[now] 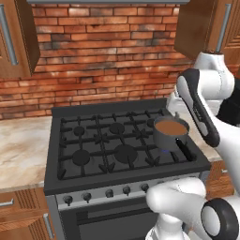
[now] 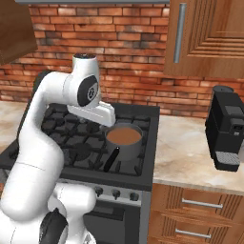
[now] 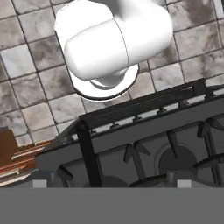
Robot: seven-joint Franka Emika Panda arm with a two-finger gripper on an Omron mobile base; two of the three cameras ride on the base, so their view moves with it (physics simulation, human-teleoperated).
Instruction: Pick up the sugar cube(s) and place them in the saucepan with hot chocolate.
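The saucepan (image 2: 124, 139) of brown hot chocolate sits on the stove (image 2: 62, 128), handle toward 7 o'clock, arm (image 2: 93, 112) above; whether the pincer is released or clenched, I cannot tell.

Black gas stove (image 1: 93, 140) between marble counters (image 1: 21, 145); saucepan with hot chocolate (image 1: 170, 131) on front right burner; black coffee machine (image 2: 228, 128) on right counter.

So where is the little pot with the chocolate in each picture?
Left base view: the saucepan sits right of the middle, on the stove's front right burner.
Right base view: the saucepan is near the middle, its black handle pointing toward the camera.
Hand view: I cannot find the pan among the grates here.
Shared landmark: the black stove grates.
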